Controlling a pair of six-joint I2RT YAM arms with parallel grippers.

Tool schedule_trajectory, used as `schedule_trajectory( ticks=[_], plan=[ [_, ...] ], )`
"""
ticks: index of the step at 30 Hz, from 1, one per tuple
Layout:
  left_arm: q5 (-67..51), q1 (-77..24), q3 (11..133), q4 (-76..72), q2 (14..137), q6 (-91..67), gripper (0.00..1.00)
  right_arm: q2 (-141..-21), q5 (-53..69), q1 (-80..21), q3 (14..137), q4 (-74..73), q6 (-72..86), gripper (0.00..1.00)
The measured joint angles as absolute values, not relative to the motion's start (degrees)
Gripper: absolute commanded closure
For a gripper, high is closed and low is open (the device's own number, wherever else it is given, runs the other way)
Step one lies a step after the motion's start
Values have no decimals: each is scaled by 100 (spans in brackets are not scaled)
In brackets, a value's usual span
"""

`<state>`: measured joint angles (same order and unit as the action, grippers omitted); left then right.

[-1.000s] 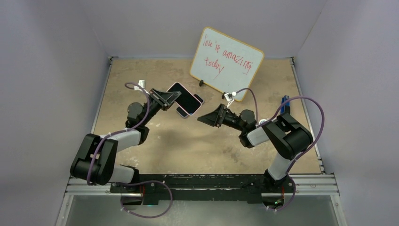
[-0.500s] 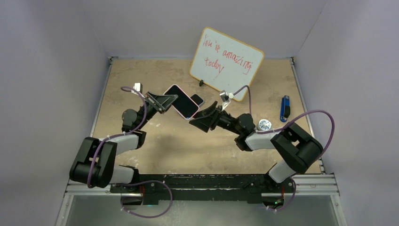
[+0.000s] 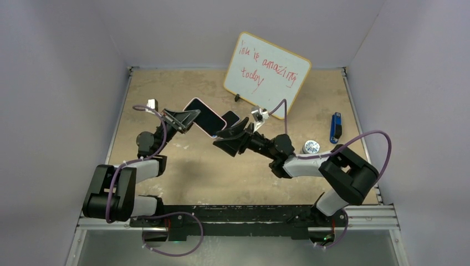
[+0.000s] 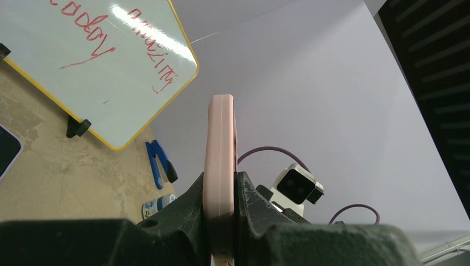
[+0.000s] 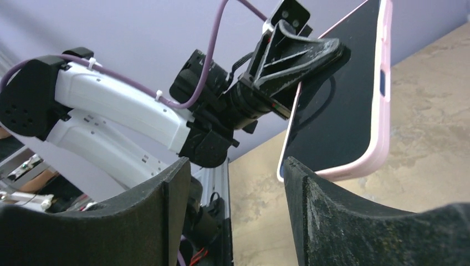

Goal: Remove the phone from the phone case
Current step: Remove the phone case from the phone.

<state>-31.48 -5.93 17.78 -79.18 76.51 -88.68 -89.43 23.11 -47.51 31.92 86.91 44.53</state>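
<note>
From the left wrist I see the pink case only edge-on. Its lower end vanishes between the left gripper's fingers and off the bottom edge, so I can't tell how the phone sits in it. The right wrist view crops the phone's top. Overhead, the right gripper covers part of a dark slab, and the small round thing is too small to identify.

The right tool closes in. Partly open, it now sits just beside the phone, while the left tool clamps that phone and draws it back, away from the right tool.
</note>
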Motion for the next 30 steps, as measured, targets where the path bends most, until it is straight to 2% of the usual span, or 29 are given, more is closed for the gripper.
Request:
schedule_trajectory(
  ticks=[3,19,30],
  plan=[
    [-3201,-565,1778,-7990,7649,-8910,100,-8973,2064,-4851,3293,8630,4333,42],
    [-3339,-412,1778,-8162,7671,-9118,100,-8493,580,-5297,2753,8357,3885,40],
    [-3424,-412,1778,-8224,7701,-9249,100,-9113,412,-5498,3006,8256,3728,40]
  ],
)
